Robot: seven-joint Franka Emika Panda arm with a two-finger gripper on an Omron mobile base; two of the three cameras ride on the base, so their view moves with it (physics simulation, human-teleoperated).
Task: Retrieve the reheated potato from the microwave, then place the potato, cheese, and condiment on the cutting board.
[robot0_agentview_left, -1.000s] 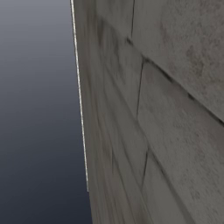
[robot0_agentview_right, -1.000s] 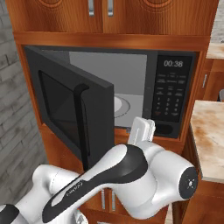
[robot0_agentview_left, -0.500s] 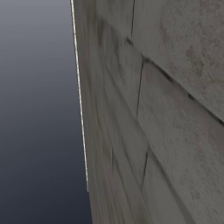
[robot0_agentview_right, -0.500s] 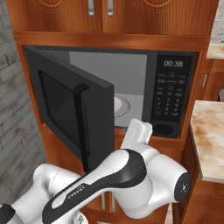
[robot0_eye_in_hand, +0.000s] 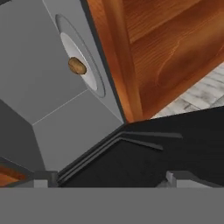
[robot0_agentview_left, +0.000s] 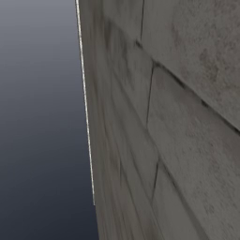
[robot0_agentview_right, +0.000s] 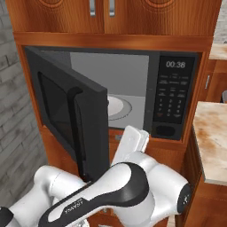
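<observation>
Claw [robot0_eye_in_hand: 107, 178] fingers spread apart and empty, poised outside the open black microwave door [robot0_eye_in_hand: 166, 148]; small tan-brown rounded potato [robot0_eye_in_hand: 77, 66] sits on the white round turntable plate [robot0_eye_in_hand: 83, 65] deep inside the grey cavity; best to clear the door edge, then reach straight in.

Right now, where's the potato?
In the hand view, the potato sits on the white turntable plate inside the open microwave, upper left, beyond the door.
</observation>
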